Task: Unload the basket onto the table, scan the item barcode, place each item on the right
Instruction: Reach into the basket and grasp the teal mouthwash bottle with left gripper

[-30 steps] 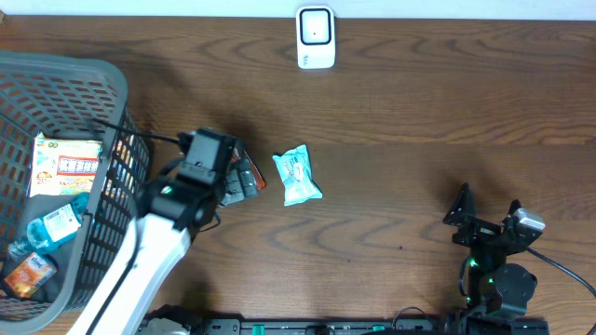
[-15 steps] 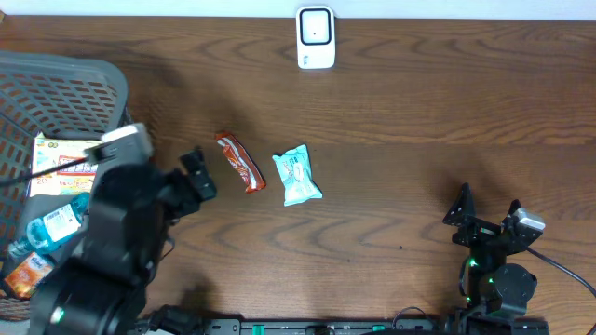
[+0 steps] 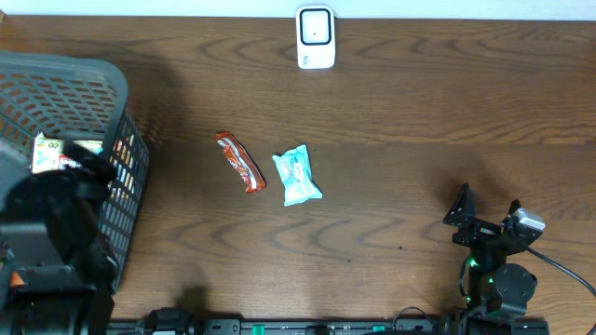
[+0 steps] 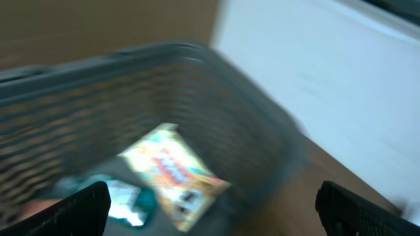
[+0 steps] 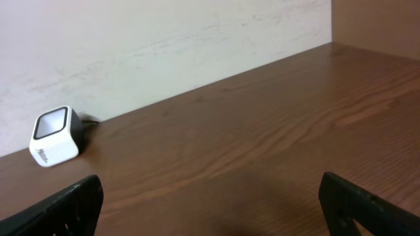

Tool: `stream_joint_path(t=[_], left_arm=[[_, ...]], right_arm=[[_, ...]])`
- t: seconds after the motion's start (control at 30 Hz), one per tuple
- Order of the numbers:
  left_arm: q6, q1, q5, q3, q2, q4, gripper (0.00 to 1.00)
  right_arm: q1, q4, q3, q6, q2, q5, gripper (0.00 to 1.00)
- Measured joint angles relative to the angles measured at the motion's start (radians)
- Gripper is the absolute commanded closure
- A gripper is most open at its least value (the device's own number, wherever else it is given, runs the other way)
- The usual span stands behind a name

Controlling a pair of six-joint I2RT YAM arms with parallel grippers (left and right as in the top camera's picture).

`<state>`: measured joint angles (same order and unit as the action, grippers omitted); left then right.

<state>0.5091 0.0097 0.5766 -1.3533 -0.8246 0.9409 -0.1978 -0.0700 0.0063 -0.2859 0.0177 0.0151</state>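
Grey basket [image 3: 119, 200] mesh is blurred in the left wrist view, so a descent could be misjudged and a wall struck or the wrong packet caught. The left gripper [image 4: 213, 213] is held wide apart, empty, above the yellow packet [image 4: 174, 167] lying inside the basket at the left edge of the desk [image 3: 391, 102]. The right gripper [image 3: 486, 207], likewise spread and empty, is parked by the near right corner, well apart from the scanner [image 3: 316, 37].

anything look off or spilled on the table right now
Nothing spilled or damaged. A red snack bar and a teal packet lie loose and slightly askew on the table, apart from each other, outside the basket; the scanner stands upright at the far edge.
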Motion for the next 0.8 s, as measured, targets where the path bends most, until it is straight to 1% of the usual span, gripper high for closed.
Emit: stream_joint_path(t=[0.1, 0.23, 0.33, 0.4, 0.47, 0.6, 0.8], left_arm=[[0.055, 0.15, -0.016, -0.002, -0.04, 0.032, 0.0], [0.181, 0.372, -0.087, -0.002, -0.147, 0.082, 0.0], [0.267, 0.528, -0.186, -0.002, -0.253, 0.088, 0.0], [0.303, 0.608, -0.269, -0.002, -0.325, 0.088, 0.0], [0.327, 0.663, -0.34, -0.002, -0.39, 0.089, 0.0], [0.372, 0.73, -0.453, -0.001, -0.54, 0.096, 0.0], [0.411, 0.753, -0.524, 0.001, -0.769, 0.072, 0.0]], right_arm=[[0.0, 0.0, 0.0, 0.0, 0.0, 0.0, 0.01], [0.0, 0.0, 0.0, 0.0, 0.0, 0.0, 0.01], [0.0, 0.0, 0.0, 0.0, 0.0, 0.0, 0.01], [0.0, 0.0, 0.0, 0.0, 0.0, 0.0, 0.01], [0.0, 0.0, 0.0, 0.0, 0.0, 0.0, 0.01], [0.0, 0.0, 0.0, 0.0, 0.0, 0.0, 0.01], [0.0, 0.0, 0.0, 0.0, 0.0, 0.0, 0.01]])
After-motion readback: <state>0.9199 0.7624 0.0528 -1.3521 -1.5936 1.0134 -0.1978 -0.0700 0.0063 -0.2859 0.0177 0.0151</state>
